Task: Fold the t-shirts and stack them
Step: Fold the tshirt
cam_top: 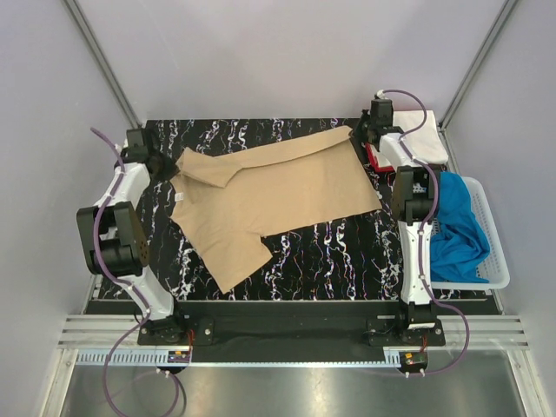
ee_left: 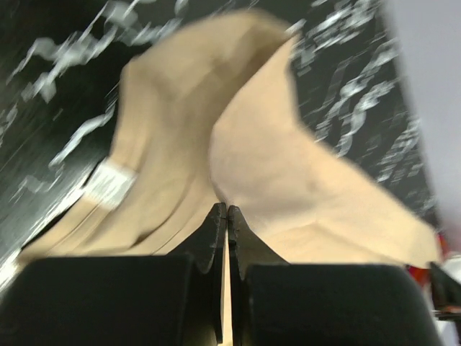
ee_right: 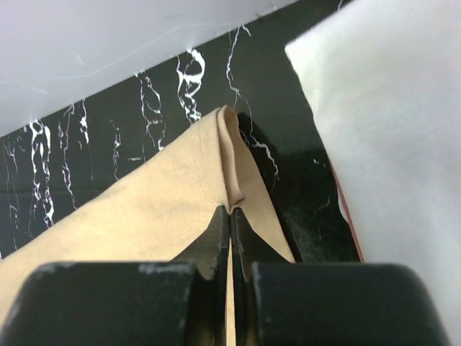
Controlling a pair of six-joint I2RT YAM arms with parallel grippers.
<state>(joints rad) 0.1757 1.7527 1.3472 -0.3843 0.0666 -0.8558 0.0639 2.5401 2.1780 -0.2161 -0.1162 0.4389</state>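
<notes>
Both clamped on tan t-shirt (cam_top: 269, 195) | left hand (ee_left: 227, 214): collar end | right hand (ee_right: 230, 216): far hem corner

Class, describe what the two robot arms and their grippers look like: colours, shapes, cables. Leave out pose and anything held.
The left arm and right arm have white links and chunky black joint housings. Purple cables loop from each base. The left gripper and right gripper are matt black, each with two fingers tapering to narrow tips.
</notes>
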